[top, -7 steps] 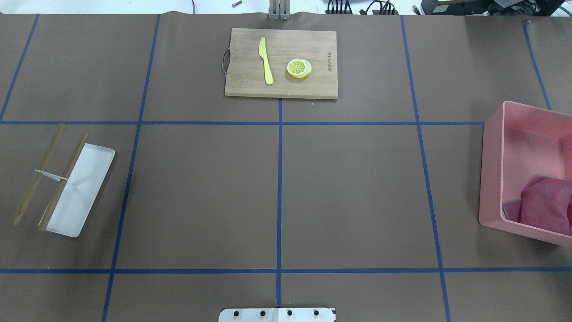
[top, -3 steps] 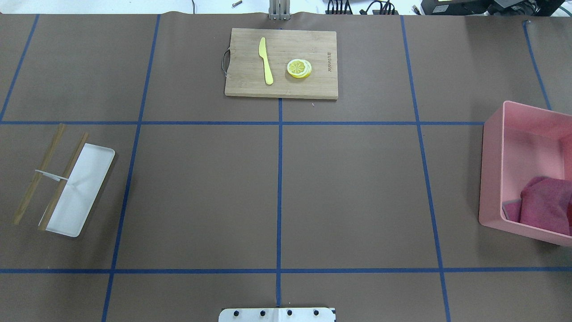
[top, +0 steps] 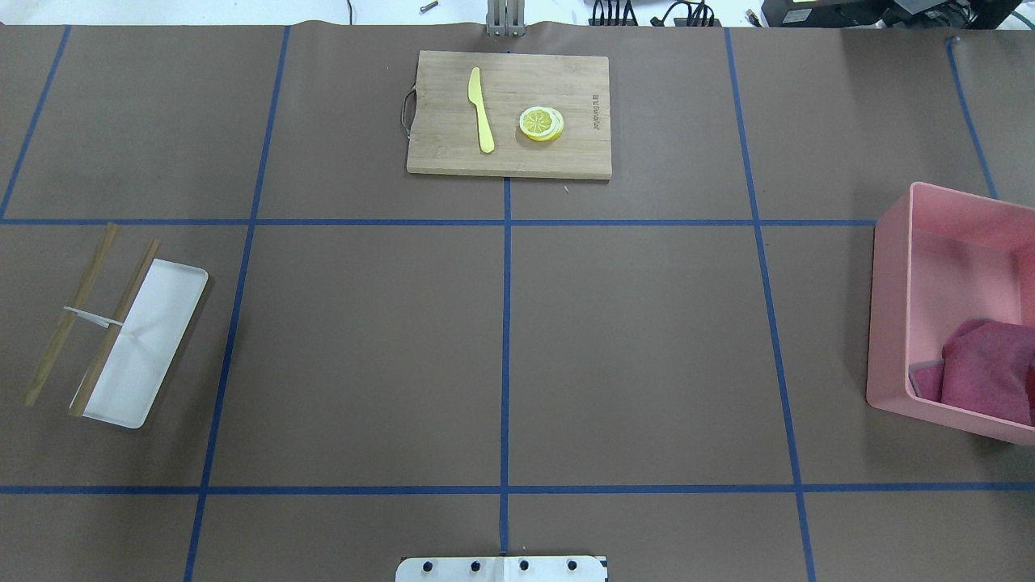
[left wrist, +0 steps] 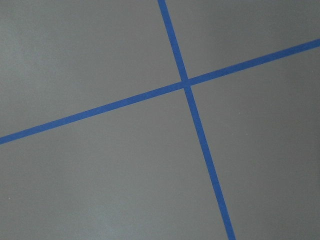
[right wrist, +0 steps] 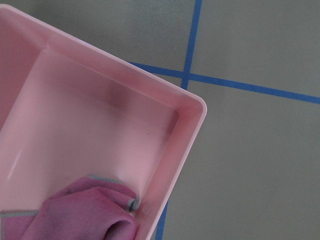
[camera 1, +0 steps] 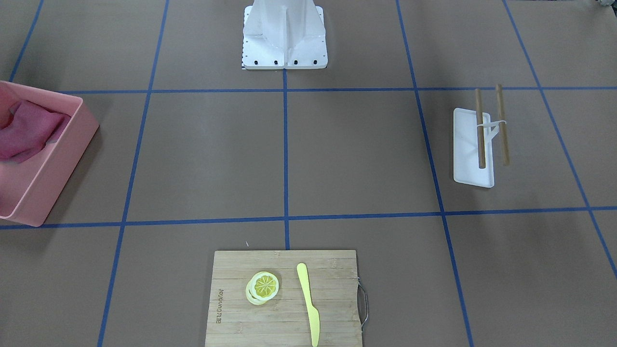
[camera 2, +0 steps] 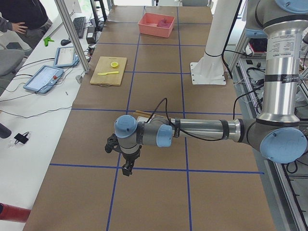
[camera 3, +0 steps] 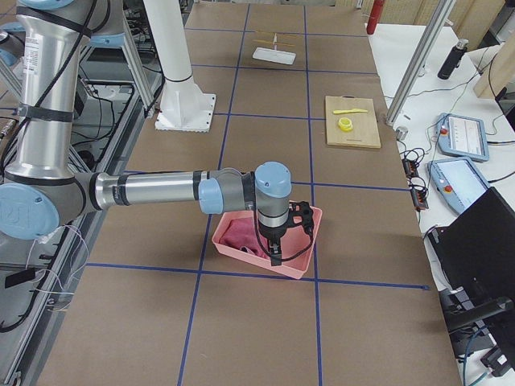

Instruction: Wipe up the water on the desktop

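Over a pink bin [camera 3: 308, 241] holding a crumpled red cloth [camera 3: 236, 232], the right pincer [camera 3: 275, 257] hangs, while the left pincer [camera 2: 126, 171] hovers above the brown, blue-taped surface [top: 647, 339] spread beneath both arms. How far either pincer is open cannot be told.

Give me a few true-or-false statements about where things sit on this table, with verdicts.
1. A magenta cloth lies inside the pink plastic bin. True.
2. The yellow plastic knife lies in the bin. False: it lies on the bamboo cutting board.
3. A round yellow lemon slice sits on the board beside the knife. True.
4. The right pincer hangs over the cutting board. False: it hangs over the pink bin.
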You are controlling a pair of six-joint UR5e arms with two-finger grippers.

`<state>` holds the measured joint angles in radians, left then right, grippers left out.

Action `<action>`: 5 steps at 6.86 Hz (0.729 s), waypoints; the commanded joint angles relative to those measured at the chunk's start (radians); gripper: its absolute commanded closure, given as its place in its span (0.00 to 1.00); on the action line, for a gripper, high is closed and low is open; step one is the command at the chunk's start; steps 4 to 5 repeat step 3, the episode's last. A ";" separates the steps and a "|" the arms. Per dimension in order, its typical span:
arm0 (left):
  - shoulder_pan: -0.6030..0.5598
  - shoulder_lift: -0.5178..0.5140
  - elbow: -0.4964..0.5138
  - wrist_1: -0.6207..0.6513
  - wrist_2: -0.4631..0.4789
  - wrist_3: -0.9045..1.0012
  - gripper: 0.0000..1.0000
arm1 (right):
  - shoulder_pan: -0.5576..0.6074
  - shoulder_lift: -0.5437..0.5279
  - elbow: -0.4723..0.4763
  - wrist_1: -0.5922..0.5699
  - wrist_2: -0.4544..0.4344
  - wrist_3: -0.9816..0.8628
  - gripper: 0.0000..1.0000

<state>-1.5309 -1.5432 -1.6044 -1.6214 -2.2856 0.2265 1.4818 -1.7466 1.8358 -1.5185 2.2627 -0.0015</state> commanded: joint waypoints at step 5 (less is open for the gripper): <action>0.000 0.000 0.001 0.000 0.000 0.001 0.02 | 0.000 0.001 0.014 -0.002 0.031 0.000 0.00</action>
